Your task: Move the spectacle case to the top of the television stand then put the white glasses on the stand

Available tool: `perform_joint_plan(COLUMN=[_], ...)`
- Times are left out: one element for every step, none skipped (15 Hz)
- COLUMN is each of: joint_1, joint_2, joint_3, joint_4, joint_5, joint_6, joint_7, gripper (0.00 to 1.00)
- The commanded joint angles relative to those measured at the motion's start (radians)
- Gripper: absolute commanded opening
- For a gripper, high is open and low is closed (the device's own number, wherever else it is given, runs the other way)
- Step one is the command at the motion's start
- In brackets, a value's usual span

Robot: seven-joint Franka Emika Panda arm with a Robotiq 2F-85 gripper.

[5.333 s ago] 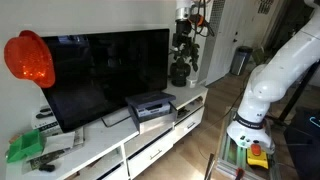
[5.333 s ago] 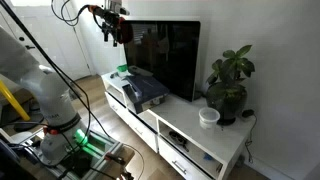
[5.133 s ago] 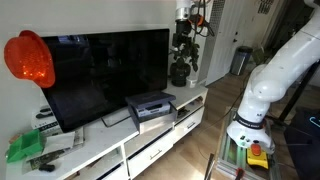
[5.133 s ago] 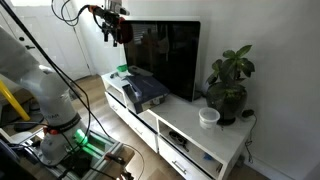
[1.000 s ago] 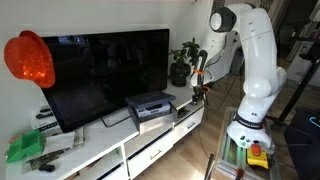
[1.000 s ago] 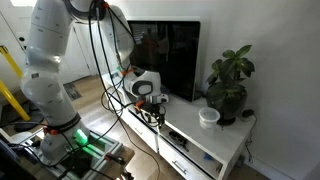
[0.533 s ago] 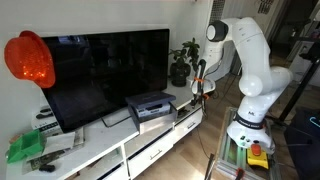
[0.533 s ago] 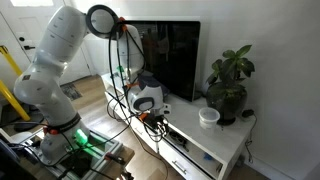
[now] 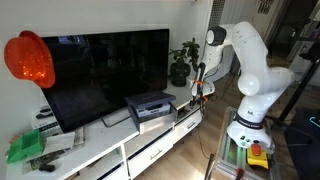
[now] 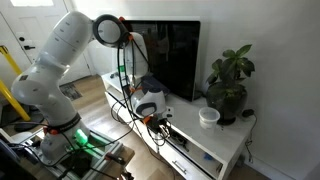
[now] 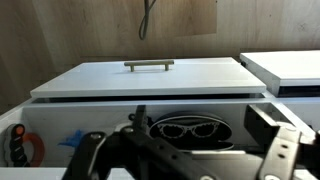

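Fingers (image 11: 283,150) lower, nearer television stand (image 10: 213,140)

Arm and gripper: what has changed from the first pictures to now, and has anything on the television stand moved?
The arm swung down from high beside the television, bringing the gripper low in front of the television stand, jaws open; nothing was taken hold of. The television, the black-and-grey box, the plant and the white bowl stayed put.
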Motion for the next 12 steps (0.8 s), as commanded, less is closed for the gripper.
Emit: perform_joint_plan(joint_1=[0.006,0.029,0.023,0.022,0.022,0.030,0.028,0.028,0.044,0.045,0.055,0.057], joint_2=[0.052,0.079,0.106,0.128,0.150,0.174,0.198,0.220,0.247,0.269,0.295,0.318], joint_3=[-0.007,-0.027,-0.023,-0.021,-0.019,-0.023,-0.020,-0.018,-0.028,-0.026,-0.031,-0.031], joint_4=[0.046,0.065,0.086,0.101,0.116,0.132,0.151,0.169,0.193,0.214,0.237,0.256], joint_5=[-0.031,-0.033,-0.046,-0.054,-0.062,-0.066,-0.072,-0.072,-0.066,-0.066,-0.066,-0.071], joint_6=[-0.004,0.015,0.019,0.029,0.036,0.047,0.051,0.043,0.040,0.039,0.058,0.080], joint_7=[-0.007,-0.007,-0.019,-0.026,-0.034,-0.038,-0.041,-0.040,-0.033,-0.031,-0.031,-0.036], gripper=[1.00,1.00,1.00,1.00,1.00,1.00,1.00,1.00,1.00,1.00,1.00,1.00])
